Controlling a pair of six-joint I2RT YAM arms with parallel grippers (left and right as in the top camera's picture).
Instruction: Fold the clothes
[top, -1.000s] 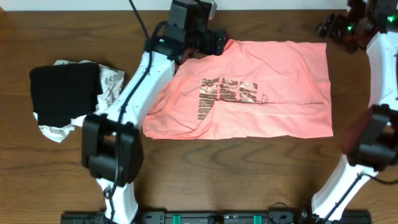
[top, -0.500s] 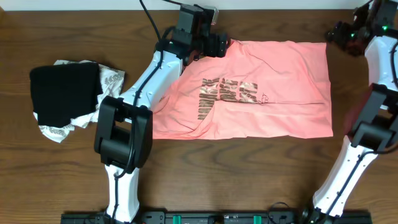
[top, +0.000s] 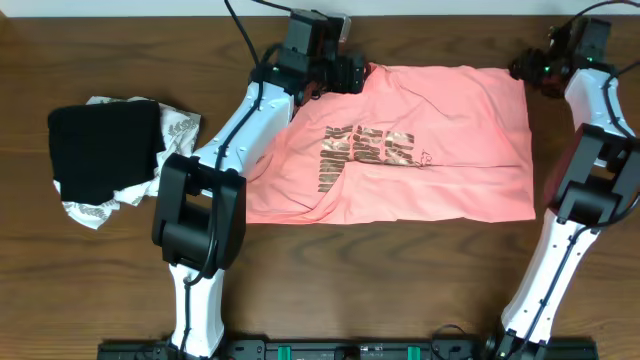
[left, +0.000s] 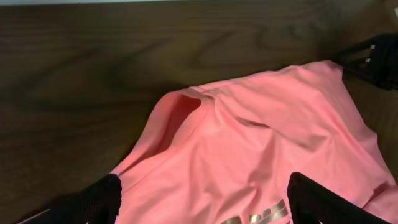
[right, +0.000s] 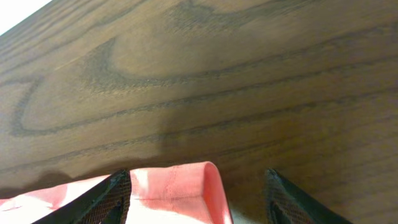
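The clothes, a salmon-pink T-shirt (top: 440, 150) with gold lettering (top: 365, 150), lie folded flat on the brown table (top: 400, 280). My left gripper (top: 362, 72) is at the shirt's far left corner. In the left wrist view this gripper (left: 202, 211) stands wide open, with pink fabric (left: 249, 155) spread between its fingers. My right gripper (top: 526, 70) is at the shirt's far right corner. In the right wrist view it (right: 199, 199) is open, with the rolled corner of the shirt (right: 180, 186) between its fingers and a gap to the right finger (right: 292, 199).
A black folded garment (top: 105, 150) lies on a white patterned cloth (top: 178, 132) at the table's left side. The table's far edge runs just behind both grippers. The right gripper shows as a dark shape (left: 373, 59) in the left wrist view.
The right gripper has come in from the far right corner to the shirt's top right corner, its jaws narrowing a little. The left arm came down a little, then held still.
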